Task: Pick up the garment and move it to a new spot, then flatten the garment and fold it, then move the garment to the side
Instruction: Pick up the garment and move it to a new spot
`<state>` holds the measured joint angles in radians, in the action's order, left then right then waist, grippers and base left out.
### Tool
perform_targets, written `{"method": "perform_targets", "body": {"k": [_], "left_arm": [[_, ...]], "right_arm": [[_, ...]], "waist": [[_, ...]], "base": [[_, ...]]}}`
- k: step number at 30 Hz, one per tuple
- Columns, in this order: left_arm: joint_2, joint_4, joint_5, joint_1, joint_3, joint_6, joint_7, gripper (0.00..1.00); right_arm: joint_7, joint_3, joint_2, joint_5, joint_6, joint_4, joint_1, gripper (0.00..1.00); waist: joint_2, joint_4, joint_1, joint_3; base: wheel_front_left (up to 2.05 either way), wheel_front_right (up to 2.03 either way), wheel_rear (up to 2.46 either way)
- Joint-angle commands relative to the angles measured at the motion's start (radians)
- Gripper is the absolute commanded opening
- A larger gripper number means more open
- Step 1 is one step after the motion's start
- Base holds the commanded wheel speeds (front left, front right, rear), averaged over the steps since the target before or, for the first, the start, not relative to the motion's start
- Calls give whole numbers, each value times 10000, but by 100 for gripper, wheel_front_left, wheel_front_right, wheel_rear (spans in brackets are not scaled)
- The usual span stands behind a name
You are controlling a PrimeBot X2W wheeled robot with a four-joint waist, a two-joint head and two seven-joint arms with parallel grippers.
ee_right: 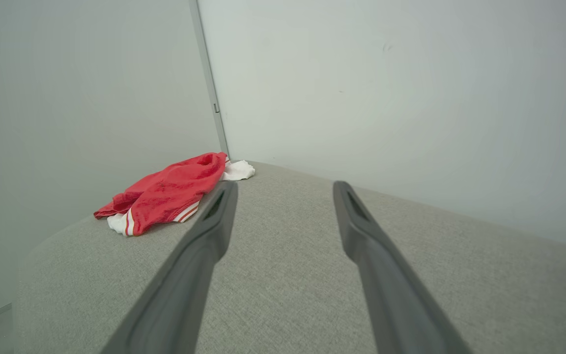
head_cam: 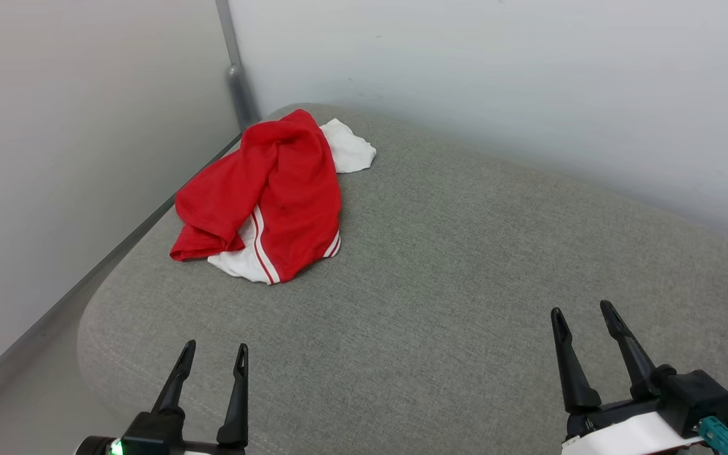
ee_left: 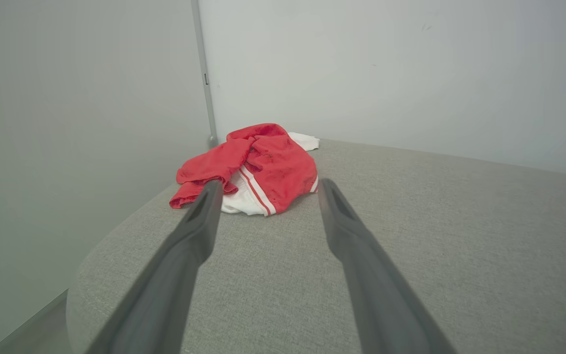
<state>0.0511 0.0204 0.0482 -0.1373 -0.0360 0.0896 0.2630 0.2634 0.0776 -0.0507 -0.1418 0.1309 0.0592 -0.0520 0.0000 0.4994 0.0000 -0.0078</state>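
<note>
The garment (head_cam: pixel 275 189), a crumpled red jersey T-shirt with white short sleeves and red-and-white striped trim, lies in a loose heap at the far left corner of the grey woven-fabric cushion (head_cam: pixel 465 284), close to where the two pale walls meet. The left gripper (head_cam: pixel 216 346) hovers high over the near left edge of the cushion and the right gripper (head_cam: pixel 582 309) over the near right, both well apart from the cloth; the fingers (ee_left: pixel 184 255) of each stand wide and hold nothing. The step in hand looks like the first pick-up. It would go best if the left gripper, which points almost straight at the heap, reaches forward and pinches a raised red fold near the top rather than the flat white sleeve (head_cam: pixel 244 262) at the front, so that the whole shirt lifts instead of one layer sliding out. A second grip from the right gripper on the far white sleeve (head_cam: pixel 351 148) would help to carry it toward the open middle of the cushion. The left wall (head_cam: pixel 54 158), the back wall (head_cam: pixel 497 76) and the grey metal corner strip (head_cam: pixel 234 69) crowd the heap, so the approach should come from the front and stay shy of them.
</note>
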Motion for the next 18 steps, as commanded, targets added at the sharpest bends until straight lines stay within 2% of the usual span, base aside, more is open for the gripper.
{"method": "perform_targets", "body": {"k": [1, 4, 11, 15, 18], "left_arm": [[-8, -4, 22, 22, 38, 29, 28, 100], [-11, 27, 87, 76, 128, -3, 28, 100], [60, 280, 550, 535, 161, 236, 28, 100], [507, 948, 934, 1477, 117, 372, 28, 100], [1296, 1831, 1160, 2679, -344, 391, -210, 100]], "right_arm": [[21, -13, 10, -7, -5, -44, -135, 100], [21, -27, 11, 27, -3, -66, -81, 100], [21, -121, 10, 321, -5, -190, 188, 100], [21, -310, 10, 678, -3, -396, 455, 100], [21, -319, 10, 1064, -3, -537, 682, 100]], "waist": [[0, -2, 0, 32], [0, -73, 0, 146], [0, -373, 0, 644], [0, -619, 0, 1375], [0, -882, 0, 1991]], "base": [[0, 0, 0], [0, 0, 0], [0, 0, 0], [0, 0, 0], [0, 0, 0]]}}
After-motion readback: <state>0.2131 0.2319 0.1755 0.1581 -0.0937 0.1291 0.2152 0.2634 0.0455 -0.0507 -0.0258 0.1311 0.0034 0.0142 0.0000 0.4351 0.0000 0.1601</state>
